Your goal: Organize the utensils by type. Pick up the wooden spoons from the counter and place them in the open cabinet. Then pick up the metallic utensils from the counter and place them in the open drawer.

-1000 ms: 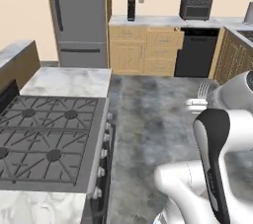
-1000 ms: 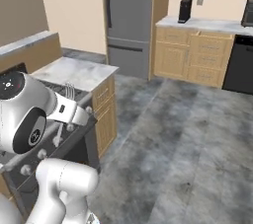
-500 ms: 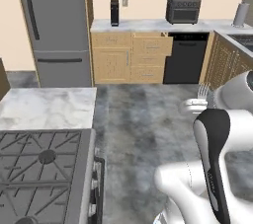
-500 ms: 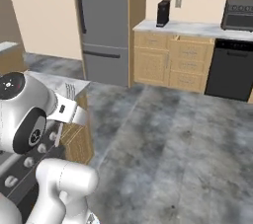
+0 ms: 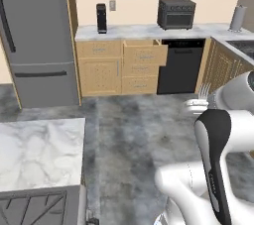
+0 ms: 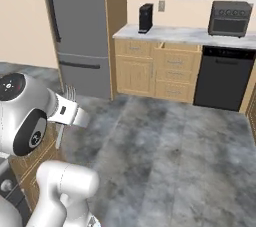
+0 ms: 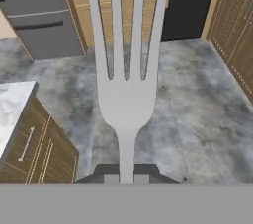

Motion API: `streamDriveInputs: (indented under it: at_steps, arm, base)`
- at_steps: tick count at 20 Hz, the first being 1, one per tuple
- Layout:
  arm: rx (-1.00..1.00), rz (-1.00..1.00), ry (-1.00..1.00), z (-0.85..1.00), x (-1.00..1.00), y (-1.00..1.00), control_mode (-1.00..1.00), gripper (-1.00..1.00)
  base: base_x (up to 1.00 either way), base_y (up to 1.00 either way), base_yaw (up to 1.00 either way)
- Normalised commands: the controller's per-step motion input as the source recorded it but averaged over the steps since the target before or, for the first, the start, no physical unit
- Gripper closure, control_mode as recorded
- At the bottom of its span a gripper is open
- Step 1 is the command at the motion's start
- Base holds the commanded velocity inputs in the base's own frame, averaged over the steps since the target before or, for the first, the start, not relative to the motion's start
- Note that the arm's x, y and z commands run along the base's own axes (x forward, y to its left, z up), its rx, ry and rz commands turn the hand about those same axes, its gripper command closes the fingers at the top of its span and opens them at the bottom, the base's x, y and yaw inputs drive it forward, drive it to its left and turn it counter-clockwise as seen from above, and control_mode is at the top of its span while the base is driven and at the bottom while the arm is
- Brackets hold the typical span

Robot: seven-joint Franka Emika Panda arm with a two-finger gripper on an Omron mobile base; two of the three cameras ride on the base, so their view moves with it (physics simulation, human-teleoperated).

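My gripper is shut on the handle of a silver-grey fork, one of the metallic utensils, whose tines point away from the hand. The same fork sticks up from the gripper at the right of the left base view. In the right base view the fork and gripper are at the left. The open drawer juts out of the far light-wood cabinet row, across the floor from me. The marbled counter lies near left. The wooden spoons and the open cabinet are out of view.
A grey refrigerator stands far left. A black dishwasher sits right of the drawer. A toaster oven and a dark coffee machine stand on the far counter. A stove corner is near. Grey floor lies between.
The whole picture has shifted as the base moved: the stove slid out at the lower left and the far cabinets with the drawer came toward the middle. The fork stays in the shut gripper.
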Motion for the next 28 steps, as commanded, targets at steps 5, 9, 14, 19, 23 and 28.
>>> streamDriveInputs:
  at_steps: [5, 9, 14, 19, 23, 28]
  arm:
    - [0.00, 0.00, 0.00, 0.00, 0.00, 0.00, 1.00, 1.00]
    - [0.00, 0.00, 0.00, 0.00, 0.00, 0.00, 1.00, 1.00]
    - [0.00, 0.00, 0.00, 0.00, 0.00, 0.00, 1.00, 1.00]
    - [0.00, 0.00, 0.00, 0.00, 0.00, 0.00, 1.00, 1.00]
    - [0.00, 0.00, 0.00, 0.00, 0.00, 0.00, 1.00, 1.00]
    - [0.00, 0.00, 0.00, 0.00, 0.00, 0.00, 1.00, 1.00]
  base:
    - [0.92, 0.00, -0.18]
    - [0.91, 0.00, -0.15]
    - [0.93, 0.04, -0.12]
    - [0.93, 0.08, -0.09]
    - [0.91, 0.10, -0.07]
    - [0.85, 0.14, -0.09]
